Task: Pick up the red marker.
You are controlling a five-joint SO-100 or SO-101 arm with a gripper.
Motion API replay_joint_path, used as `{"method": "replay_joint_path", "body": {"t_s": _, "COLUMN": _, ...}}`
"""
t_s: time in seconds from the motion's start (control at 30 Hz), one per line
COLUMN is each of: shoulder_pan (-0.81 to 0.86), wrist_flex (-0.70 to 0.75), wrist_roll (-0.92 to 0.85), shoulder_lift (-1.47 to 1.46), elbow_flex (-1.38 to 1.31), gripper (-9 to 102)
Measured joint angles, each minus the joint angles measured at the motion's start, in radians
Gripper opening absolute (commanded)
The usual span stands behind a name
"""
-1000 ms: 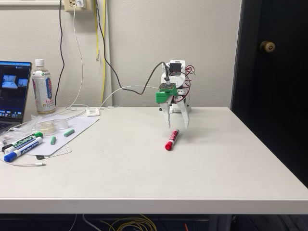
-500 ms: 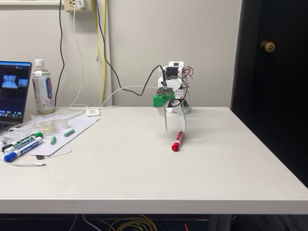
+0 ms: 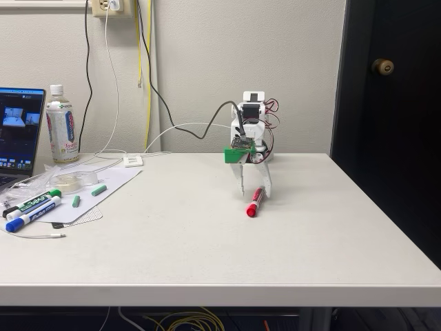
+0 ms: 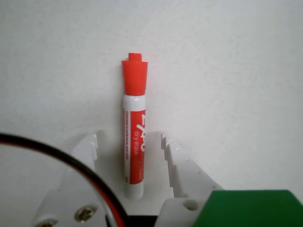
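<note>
Change vs. earlier frames: arm head now squarer and more upright over the marker; red marker [image 3: 255, 201] shifted right of its spot a second ago, barely moved in the last half-sec.

Item 1, red marker [image 4: 134, 145]: lies flat on the bench [image 3: 207, 241], approx. centre, cap end toward the fixed cam. In wrist view it runs straight up the frame, red cap away from the arm, lower barrel between the two fingers. That alignment looks deliberate: barrel set crosswise to the closing direction, so the squeeze meets its narrow width.

Item 2, gripper [image 3: 253, 193]: pointed down, tips at or near bench level. Fingers [image 4: 87, 146] parted, one each side of the barrel w/ bench showing in both gaps; nothing grasped yet. Low straddle suits a thing lying flat.

Item 3, left of bench in fixed view, well apart from the arm: green-capped marker [image 3: 34, 202], blue-capped marker [image 3: 29, 216], bottle [image 3: 62, 125], laptop [image 3: 19, 132]. Not in the way.

Status (judgement): pre-grasp; closing and lifting not yet done.
</note>
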Motion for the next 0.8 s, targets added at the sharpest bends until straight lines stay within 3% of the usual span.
{"method": "replay_joint_path", "body": {"t_s": 0.53, "shoulder_pan": -0.017, "wrist_flex": -0.046, "wrist_roll": 0.018, "shoulder_lift": -0.049, "elbow_flex": 0.0, "gripper": 27}}
{"method": "replay_joint_path", "body": {"t_s": 0.8, "shoulder_pan": -0.017, "wrist_flex": -0.055, "wrist_roll": 0.018, "shoulder_lift": -0.055, "elbow_flex": 0.0, "gripper": 17}}
